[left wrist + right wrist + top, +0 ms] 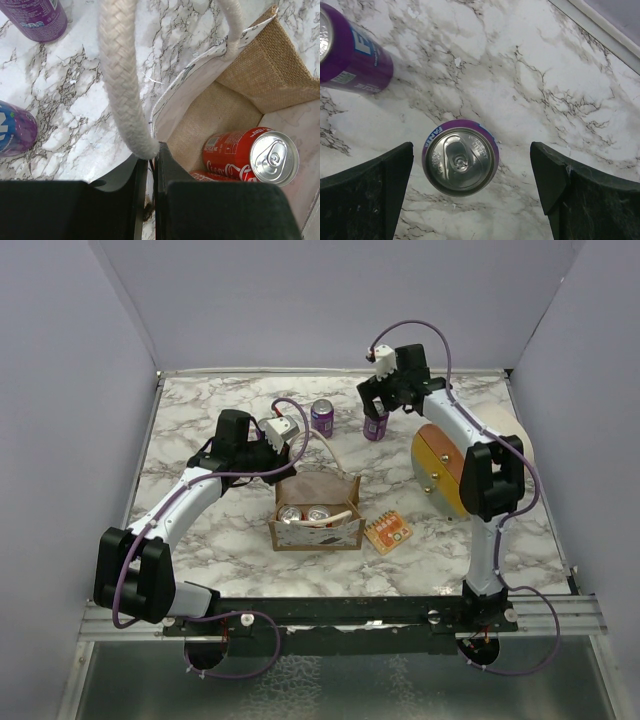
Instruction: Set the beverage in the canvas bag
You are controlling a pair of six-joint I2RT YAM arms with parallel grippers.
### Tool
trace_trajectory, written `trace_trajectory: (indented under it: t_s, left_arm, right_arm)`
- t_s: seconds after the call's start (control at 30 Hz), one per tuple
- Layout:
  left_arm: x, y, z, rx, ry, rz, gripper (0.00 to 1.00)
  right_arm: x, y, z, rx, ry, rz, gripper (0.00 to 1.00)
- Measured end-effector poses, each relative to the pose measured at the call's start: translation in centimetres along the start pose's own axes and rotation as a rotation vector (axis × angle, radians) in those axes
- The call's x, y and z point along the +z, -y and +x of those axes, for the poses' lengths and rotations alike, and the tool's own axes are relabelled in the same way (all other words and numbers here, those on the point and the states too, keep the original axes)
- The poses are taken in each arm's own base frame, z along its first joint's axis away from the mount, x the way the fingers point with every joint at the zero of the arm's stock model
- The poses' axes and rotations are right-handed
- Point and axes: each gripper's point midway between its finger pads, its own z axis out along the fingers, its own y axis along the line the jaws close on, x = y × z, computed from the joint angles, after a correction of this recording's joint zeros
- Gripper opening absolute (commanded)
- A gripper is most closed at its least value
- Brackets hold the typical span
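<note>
While the left claw point(151, 172) is pinching the rope handle point(122, 85) of the canvas bag point(315, 535) at mid-frame, the right claw point(471, 155) is hovering with its jaws wide apart straight over the upright purple can point(461, 162), which is standing on the tabletop point(545, 75) up and right of the bag.

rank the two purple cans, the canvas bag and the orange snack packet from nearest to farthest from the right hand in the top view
1. right purple can, directly beneath the open right hand
2. left purple can, off to that hand's left
3. canvas bag and orange snack packet, both back towards the arm bases, too close to call
</note>
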Motion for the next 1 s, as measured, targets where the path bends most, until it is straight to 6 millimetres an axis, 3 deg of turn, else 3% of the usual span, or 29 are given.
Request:
trace_trajectory:
  t_s: [0.17,0.4,0.7,1.0]
  left_arm:
    - [0.0,0.0,0.0,0.000,0.000,0.000,0.08]
    - [0.0,0.0,0.0,0.000,0.000,0.000,0.08]
    - [0.0,0.0,0.0,0.003,0.003,-0.001,0.08]
    - [-0.1,0.1,0.0,0.004,0.006,-0.002,0.10]
  right_arm:
    - [0.7,0.7,1.1,0.016,-0.035,0.000,1.00]
    - [1.5,0.1,2.6,0.034,-0.076,-0.039,0.95]
    - [2.0,-0.9,3.8,0.051,-0.116,-0.089,0.69]
    - [1.9,-1.3,3.5,0.051,-0.108,-0.114,0.44]
